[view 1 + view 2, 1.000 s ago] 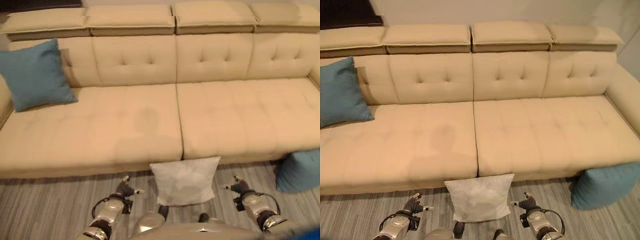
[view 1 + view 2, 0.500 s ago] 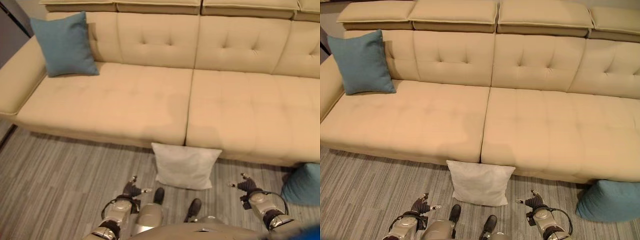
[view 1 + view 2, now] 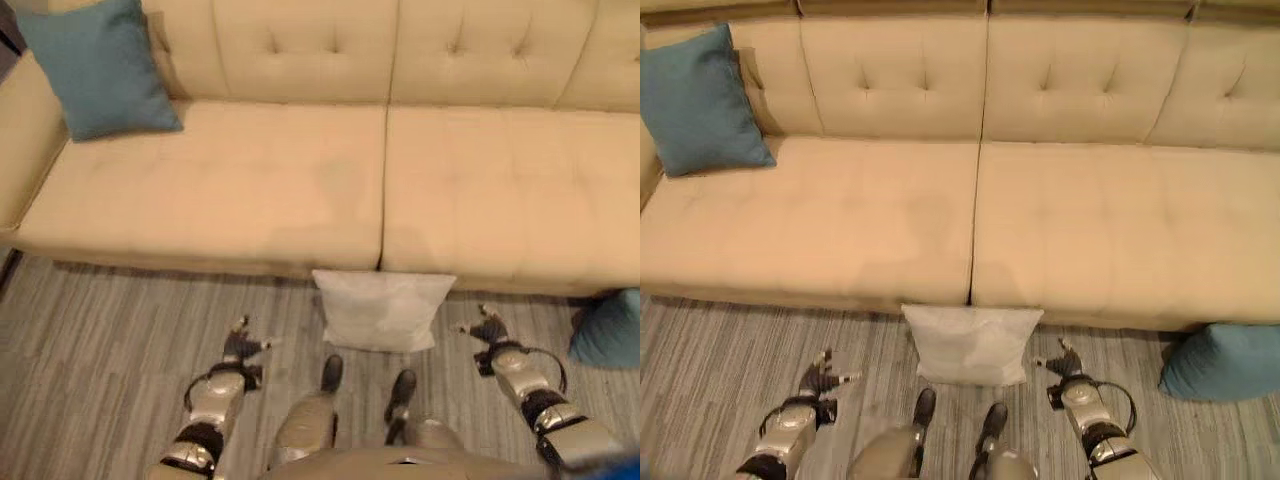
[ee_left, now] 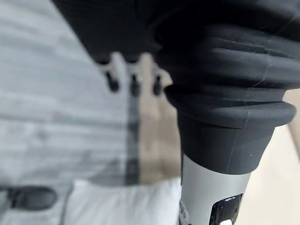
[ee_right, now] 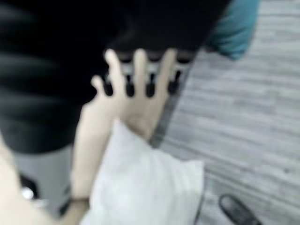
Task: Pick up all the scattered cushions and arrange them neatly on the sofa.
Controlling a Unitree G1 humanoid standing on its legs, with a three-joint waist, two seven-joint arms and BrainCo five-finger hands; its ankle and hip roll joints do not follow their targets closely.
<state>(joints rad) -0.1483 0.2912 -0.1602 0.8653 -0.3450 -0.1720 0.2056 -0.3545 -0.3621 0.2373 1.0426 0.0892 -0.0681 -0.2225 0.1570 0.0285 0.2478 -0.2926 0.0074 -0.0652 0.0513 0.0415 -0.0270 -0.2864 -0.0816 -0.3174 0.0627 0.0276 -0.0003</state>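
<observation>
white cushion on floor — between left hand, right hand

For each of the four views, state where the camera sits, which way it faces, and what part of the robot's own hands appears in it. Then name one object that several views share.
Left eye view: on the head, looking down at the sofa, white cushion, left hand and right hand.
Right eye view: beside it, same scene, slightly shifted; teal cushion on the floor.
Left wrist view: on the left wrist, facing along its open fingers toward the sofa's base.
Right wrist view: on the right wrist, facing along its open fingers.
Shared: the white cushion, in all four.
</observation>
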